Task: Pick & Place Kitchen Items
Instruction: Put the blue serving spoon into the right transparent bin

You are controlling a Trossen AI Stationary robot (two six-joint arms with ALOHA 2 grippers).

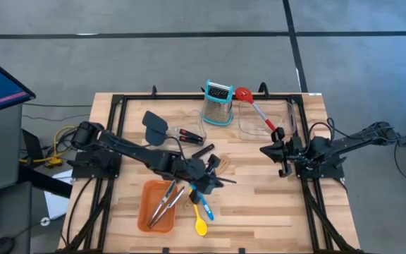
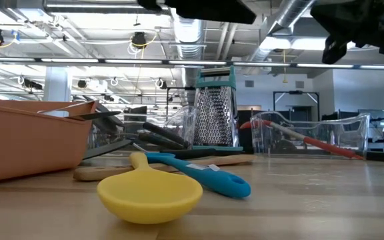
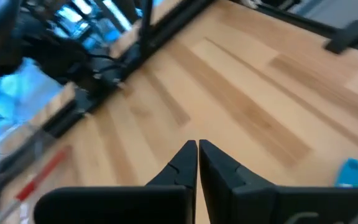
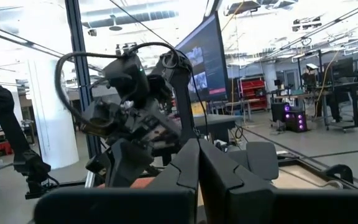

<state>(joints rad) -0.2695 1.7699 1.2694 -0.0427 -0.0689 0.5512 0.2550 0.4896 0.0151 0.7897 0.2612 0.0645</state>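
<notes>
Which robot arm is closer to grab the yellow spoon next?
Probably the left one. The left gripper, shut and empty, is over the middle of the table, close above the yellow spoon and blue spoon. The right gripper waits far off near the table's right side.

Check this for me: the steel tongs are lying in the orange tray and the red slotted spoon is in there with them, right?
Not quite. The steel tongs do lie in the orange tray, but the high view shows the red slotted spoon resting in a clear bin.
</notes>
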